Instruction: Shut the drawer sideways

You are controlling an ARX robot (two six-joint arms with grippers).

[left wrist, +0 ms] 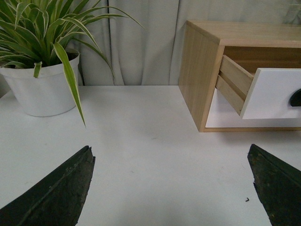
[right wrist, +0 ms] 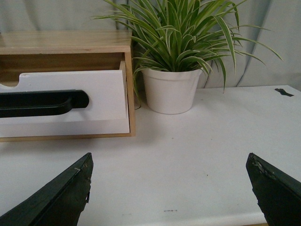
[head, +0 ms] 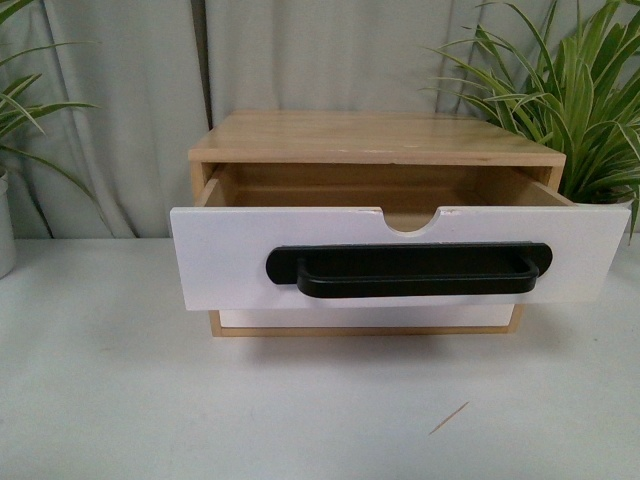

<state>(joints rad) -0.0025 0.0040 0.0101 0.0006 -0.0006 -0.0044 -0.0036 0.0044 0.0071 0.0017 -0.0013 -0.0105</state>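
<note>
Front and both wrist views. The drawer (head: 240, 260) stands pulled well out of the upper bay of a small wooden cabinet (head: 370, 135). Its white front hangs forward of the carcass, the black bar handle (head: 410, 270) runs across the middle, and the half-round notch (head: 410, 218) is cut in the top rim. The interior, as far as it shows, looks empty. Below it a plain white front (head: 360, 318) sits flush. The cabinet rests on the white table (head: 150, 400) between two potted plants, one on the robot's left (left wrist: 40, 89) and one on its right (right wrist: 169, 89).

The left gripper (left wrist: 169, 153) and the right gripper (right wrist: 169, 160) both hover low over bare table with the jaws spread wide and nothing held; each is well apart from the drawer, and neither arm shows in the front view.

Judged stage: approach, closing not yet begun. The next move probably calls for one gripper to reach the drawer front and press it squarely back into the cabinet without skewing it.
</note>
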